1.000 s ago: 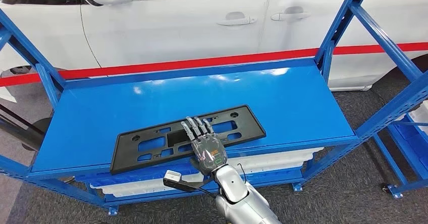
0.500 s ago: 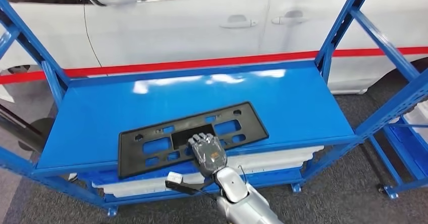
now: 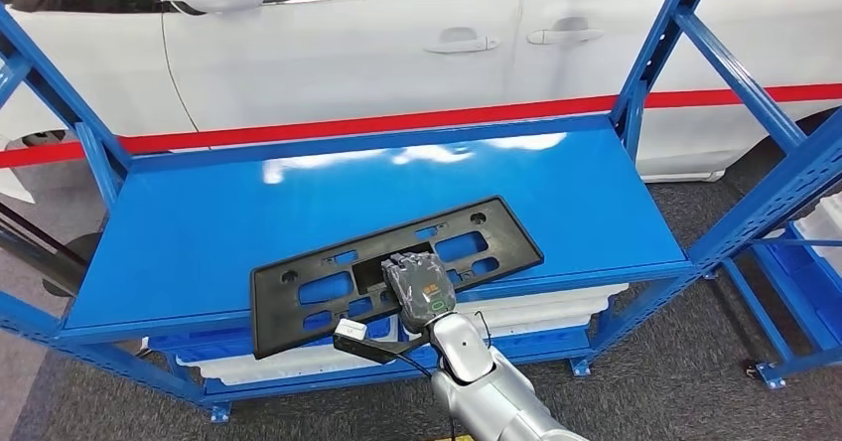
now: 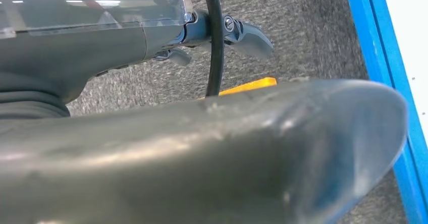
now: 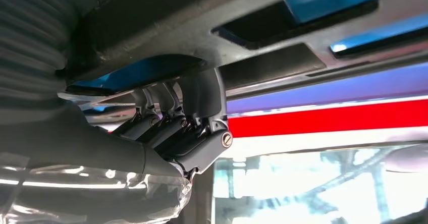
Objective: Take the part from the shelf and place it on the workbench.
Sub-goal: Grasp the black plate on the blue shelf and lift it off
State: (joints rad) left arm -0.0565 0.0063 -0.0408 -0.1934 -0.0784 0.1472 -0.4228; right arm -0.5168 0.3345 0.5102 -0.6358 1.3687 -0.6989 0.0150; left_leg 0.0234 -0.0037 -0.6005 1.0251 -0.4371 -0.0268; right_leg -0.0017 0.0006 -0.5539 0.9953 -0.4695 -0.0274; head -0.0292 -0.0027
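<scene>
I see the right hand (image 3: 420, 287) gripping the black part (image 3: 392, 267) at its near long edge — fingers (image 5: 202, 95) curled over it. The part lies slanted on the blue shelf (image 3: 199, 232), near corner past the front lip. The left hand (image 4: 202, 158) — grip unreadable.

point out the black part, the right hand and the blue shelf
black part (image 3: 298, 297), head view, on its left half beside a cutout
right hand (image 3: 422, 287), head view, on the back of the hand
blue shelf (image 3: 298, 203), head view, on the bare top surface
</scene>
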